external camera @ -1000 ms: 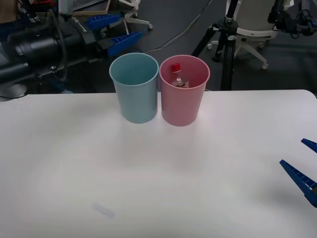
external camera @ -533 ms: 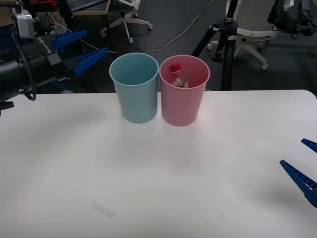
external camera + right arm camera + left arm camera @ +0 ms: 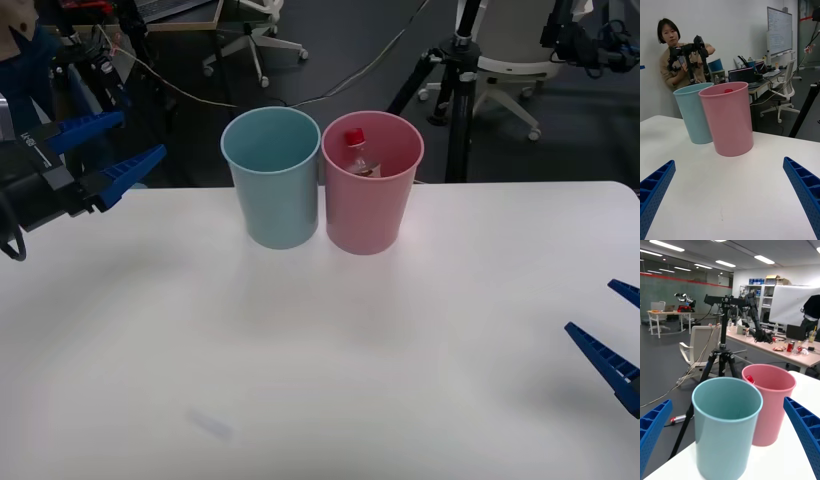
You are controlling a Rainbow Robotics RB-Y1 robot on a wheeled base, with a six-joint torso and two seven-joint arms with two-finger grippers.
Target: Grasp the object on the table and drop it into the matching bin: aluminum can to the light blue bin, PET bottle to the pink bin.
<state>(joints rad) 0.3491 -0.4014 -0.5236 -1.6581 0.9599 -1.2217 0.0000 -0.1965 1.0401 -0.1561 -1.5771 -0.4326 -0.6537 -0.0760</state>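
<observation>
Bottle (image 3: 357, 152) is inside the pink bin (image 3: 372, 190), red cap up, leaning toward the bin's back-left wall; the cap shows inside the rim in both wrist views. Pink bin stands upright on the white counter (image 3: 330, 360), far side, just beside the light blue bin (image 3: 274, 185) on its left; the two rims look like they touch or nearly so.

Left gripper (image 3: 107, 152) hangs at the counter's far-left edge, well left of the blue bin, jaws apart and holding nothing. From its wrist camera both bins sit between the two blue fingers (image 3: 653, 427).

Right gripper (image 3: 612, 335) sits low over the counter's right edge, near side, well apart from the bins, jaws spread wide, nothing between them.
</observation>
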